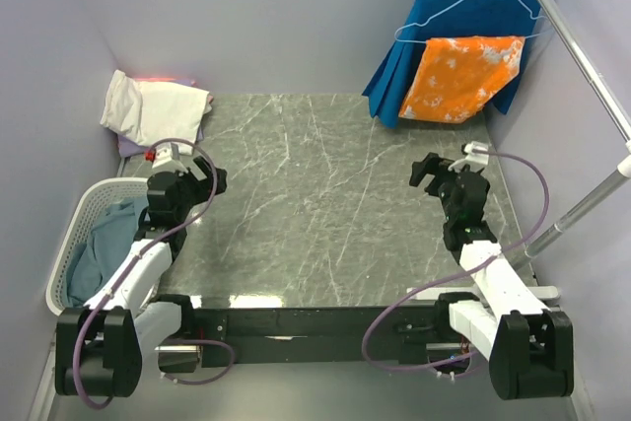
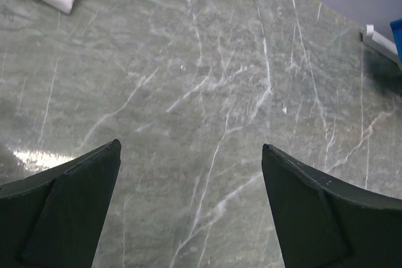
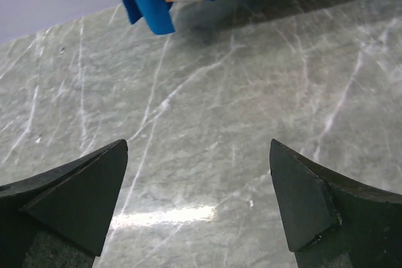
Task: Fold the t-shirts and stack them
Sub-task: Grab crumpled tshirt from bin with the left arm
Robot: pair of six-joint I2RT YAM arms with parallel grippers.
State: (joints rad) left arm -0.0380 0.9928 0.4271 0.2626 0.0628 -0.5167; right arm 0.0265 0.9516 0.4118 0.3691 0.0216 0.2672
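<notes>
Near left, beside the left edge of the desk, in a white basket: the blue-grey t-shirt, crumpled, visible from the top camera only. Far-left corner of the desk: the cream-white t-shirt, folded, lying on the lavender t-shirt, with just a strip of lavender showing under its near edge. Same pair caught by the left wrist camera as a pale corner and a sliver of lavender at the upper left of that view.

Just right of the basket: the left pincer, raised over the left side of the desk. Fully spread in its own wrist view, dark fingers wide apart, only bare marble between them, nothing held.

Middle of the desk: plain veined marble.

Right side: the right pincer, likewise above the desk. Spread wide in the right wrist view, gripping nothing, glare on the marble below.

Far right, on hangers from a slanted rail: a royal-blue garment with an orange-and-white cloth in front of it. Lower hems of both seen close in the right wrist view; only a blue scrap at the right edge of the left wrist view.
</notes>
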